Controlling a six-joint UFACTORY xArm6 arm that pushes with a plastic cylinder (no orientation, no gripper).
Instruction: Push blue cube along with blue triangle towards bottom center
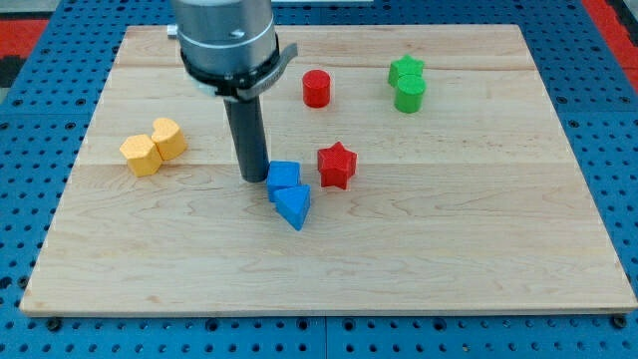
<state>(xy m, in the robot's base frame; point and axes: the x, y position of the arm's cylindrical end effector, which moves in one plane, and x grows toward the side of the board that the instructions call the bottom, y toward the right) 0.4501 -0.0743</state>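
Blue cube (283, 178) and blue triangle (293, 206) just right of bare, empty tool tip (253, 178).

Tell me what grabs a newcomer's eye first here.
The dark rod, centre-left: my tip sits just left of the blue cube, which touches the blue triangle below it. A red star stands right of them, apart.

Blue blocks: two, a blue cube (283, 178) and a blue triangle (294, 206)
Red blocks: two, a red cylinder (316, 88) and a red star (337, 165)
Green blocks: two, a green star (406, 70) and a green cylinder (410, 95)
Yellow blocks: two, a yellow hexagon (140, 155) and a yellow heart (167, 138)
Rods: one, with my tip (252, 178)
Boards: one wooden board (449, 239)
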